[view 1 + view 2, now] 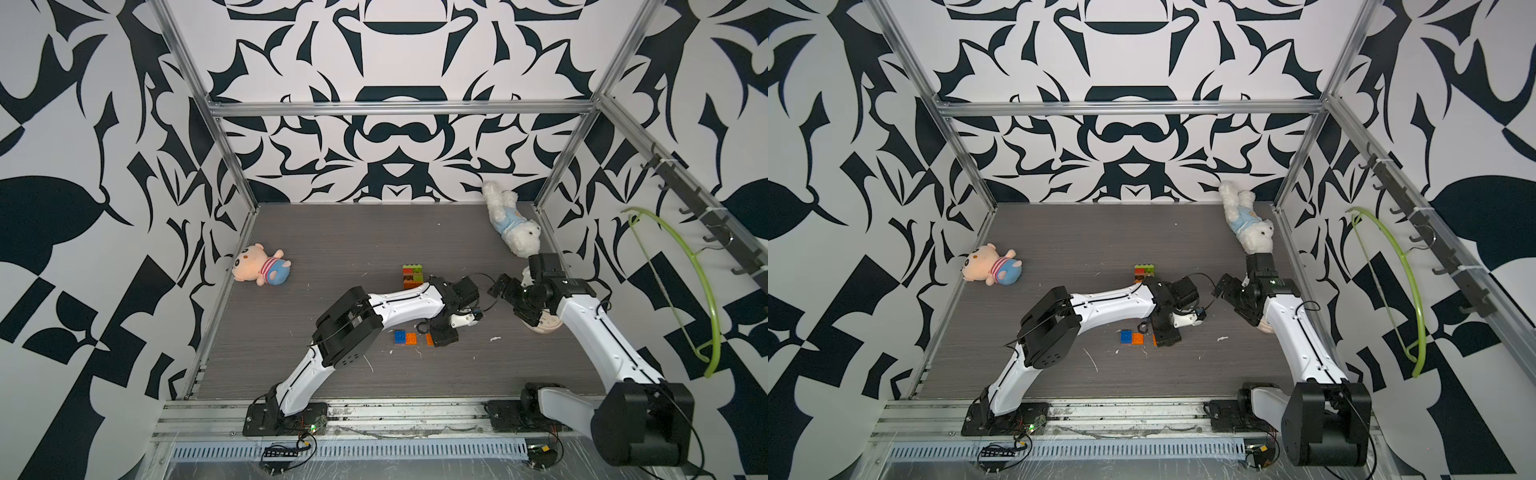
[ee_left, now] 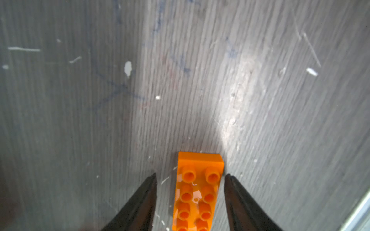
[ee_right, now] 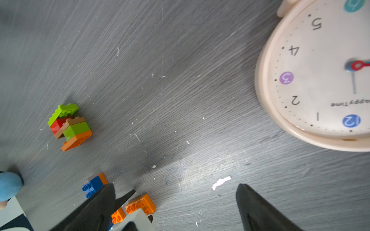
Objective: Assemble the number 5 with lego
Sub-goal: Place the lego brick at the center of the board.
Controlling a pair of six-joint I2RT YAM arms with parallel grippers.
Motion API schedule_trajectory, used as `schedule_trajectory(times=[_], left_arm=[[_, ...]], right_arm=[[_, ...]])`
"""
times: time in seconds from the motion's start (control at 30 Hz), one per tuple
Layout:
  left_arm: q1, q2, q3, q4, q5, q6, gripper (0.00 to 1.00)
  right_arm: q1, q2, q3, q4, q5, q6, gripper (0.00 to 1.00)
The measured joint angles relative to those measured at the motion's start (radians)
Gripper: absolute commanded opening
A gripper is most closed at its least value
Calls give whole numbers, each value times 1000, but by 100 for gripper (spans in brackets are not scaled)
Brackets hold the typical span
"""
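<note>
The loose lego lies a little nearer the near edge than the middle of the tabletop (image 1: pixel 478 374). A blue square brick (image 1: pixel 400 336) touches an orange square brick (image 1: pixel 411 338), and close by an orange oblong brick (image 2: pixel 198 192) lies flat, studs up. The left arm (image 1: pixel 399 303) bends down over that oblong brick. Its jaws are partly open and straddle it, with a clear gap on one side and a sliver on the other, so nothing is clamped. A stacked clump of lime green, red, brown and orange bricks (image 1: pixel 413 276) stands further back, about mid-tabletop, apart from the loose ones. The right arm (image 1: pixel 582 328) hangs by the right edge, its jaws spread wide and holding nothing.

Room to move is mostly in the far half, between a pink plush (image 1: pixel 259 266) at the left edge and a white plush dog (image 1: pixel 513 226) in the far right corner.

In both top views the left wrist covers most of the oblong brick, and the right arm hides nearly all of a cream clock (image 3: pixel 312 80). The right wrist view cuts the clock off, and the oblong brick runs out of the left wrist view.

The tabletop is grey wood grain, scratched and flecked white. Black-and-white patterned walls stand behind an aluminium frame (image 1: pixel 399 109). A lime green hanger (image 1: pixel 685 291) hangs from a hook rail (image 1: pixel 702 208) on the right wall.
</note>
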State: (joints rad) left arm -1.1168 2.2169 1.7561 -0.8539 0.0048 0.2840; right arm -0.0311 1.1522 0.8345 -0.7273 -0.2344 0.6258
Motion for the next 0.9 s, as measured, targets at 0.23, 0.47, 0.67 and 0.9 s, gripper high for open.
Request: schedule_trajectory(times=[0.23, 0.47, 0.67, 0.9], left_arm=[[2, -159, -120, 96, 0, -43, 68], [78, -637, -520, 431, 12, -243, 69], [199, -886, -851, 696, -53, -523, 74], [217, -1120, -1151, 807, -188, -813, 98]], right_arm=[[0, -1, -3, 8, -55, -28, 99], [72, 61, -4, 36, -104, -52, 94], [397, 156, 6, 40, 18, -45, 91], [717, 209, 21, 46, 198, -21, 93]])
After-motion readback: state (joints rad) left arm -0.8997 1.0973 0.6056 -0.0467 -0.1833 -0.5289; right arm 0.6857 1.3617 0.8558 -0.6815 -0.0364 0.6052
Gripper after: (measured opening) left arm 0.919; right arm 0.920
